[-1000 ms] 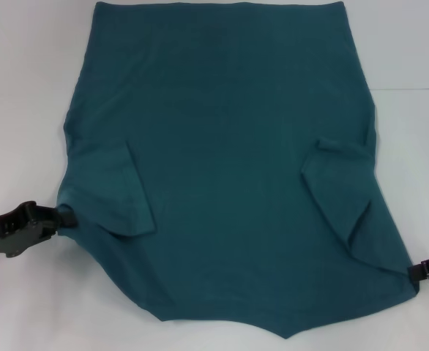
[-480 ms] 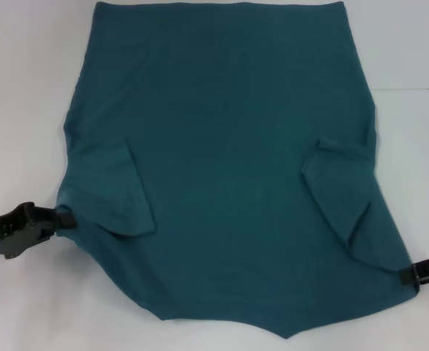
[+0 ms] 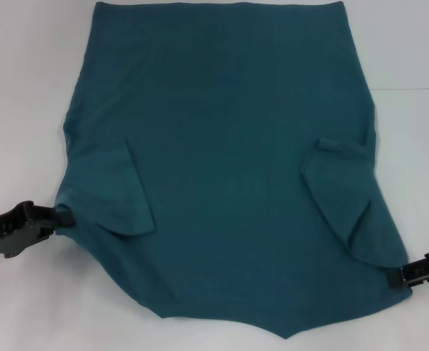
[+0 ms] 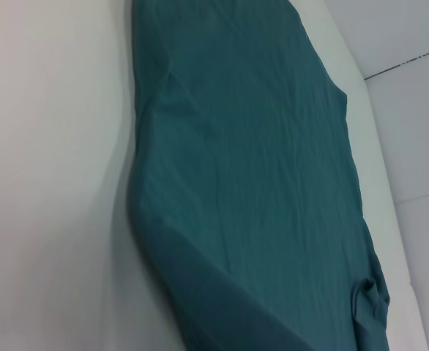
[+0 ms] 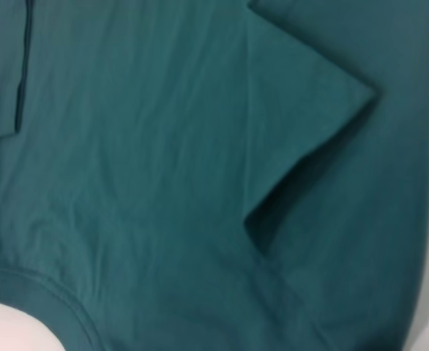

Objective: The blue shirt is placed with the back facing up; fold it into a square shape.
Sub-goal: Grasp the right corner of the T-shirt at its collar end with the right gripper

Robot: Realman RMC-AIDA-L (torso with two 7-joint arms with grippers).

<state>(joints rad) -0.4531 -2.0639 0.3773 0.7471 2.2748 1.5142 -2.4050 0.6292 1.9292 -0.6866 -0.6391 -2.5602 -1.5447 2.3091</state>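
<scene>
Shirt (image 3: 222, 146) soft matt knit cloth, finely creased, stitched ribbed hem edges, table (image 3: 24, 88) smooth matt white surface with one thin seam, my left gripper (image 3: 62, 216) and right gripper (image 3: 403, 276) black matt hard casing, likely plastic

Blue shirt (image 3: 222, 146): far hem just inside head view edge. Left gripper (image 3: 62, 216) & right gripper (image 3: 403, 276): at shirt edges; left closed on shirt, right fingertips hidden, grip state unclear.
</scene>
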